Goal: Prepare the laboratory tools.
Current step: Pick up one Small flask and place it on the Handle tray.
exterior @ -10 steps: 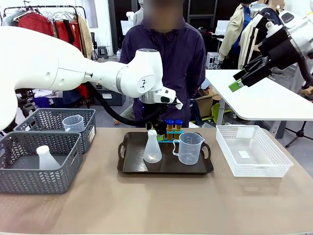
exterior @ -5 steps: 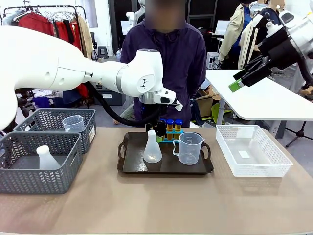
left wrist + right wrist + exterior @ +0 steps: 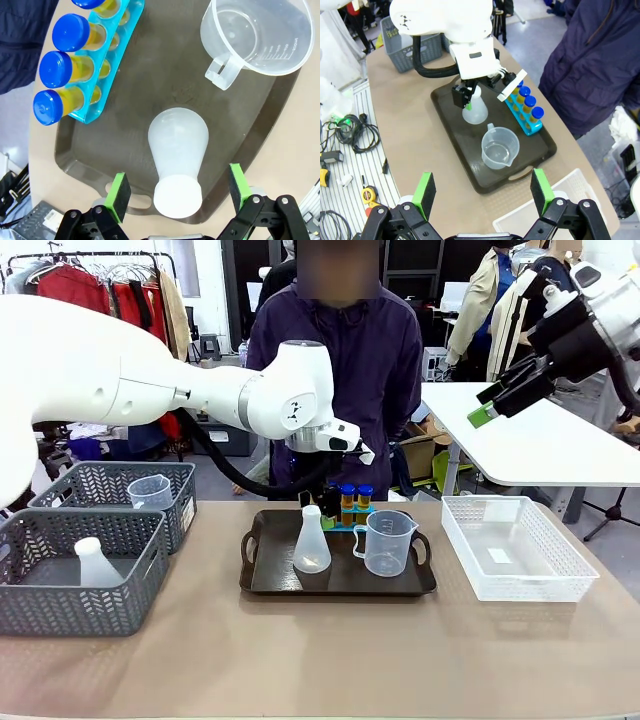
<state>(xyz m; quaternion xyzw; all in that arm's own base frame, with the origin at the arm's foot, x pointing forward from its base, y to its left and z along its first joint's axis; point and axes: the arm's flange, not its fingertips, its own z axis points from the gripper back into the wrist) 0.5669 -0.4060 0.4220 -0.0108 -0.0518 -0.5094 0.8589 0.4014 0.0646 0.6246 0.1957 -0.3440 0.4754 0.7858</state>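
Note:
A dark tray (image 3: 262, 580) in the middle of the table holds a translucent white conical flask (image 3: 311, 545), a clear handled beaker (image 3: 388, 542) and blue-capped amber tubes (image 3: 355, 498) in a teal rack. My left gripper (image 3: 318, 502) hangs open just above the flask. In the left wrist view the flask (image 3: 177, 145) stands between the green pads (image 3: 119, 190) without touching them; the beaker (image 3: 257, 35) and tubes (image 3: 70, 65) lie beyond. My right gripper (image 3: 485, 405) is raised at the far right, open and empty. It looks down on the tray (image 3: 470, 165), flask (image 3: 474, 112) and beaker (image 3: 500, 147).
Two grey baskets (image 3: 140, 590) stand at the left, holding another flask (image 3: 95, 562) and another beaker (image 3: 150, 490). A white mesh basket (image 3: 560, 580) sits at the right. A person (image 3: 340, 350) stands at the far side, behind the tray.

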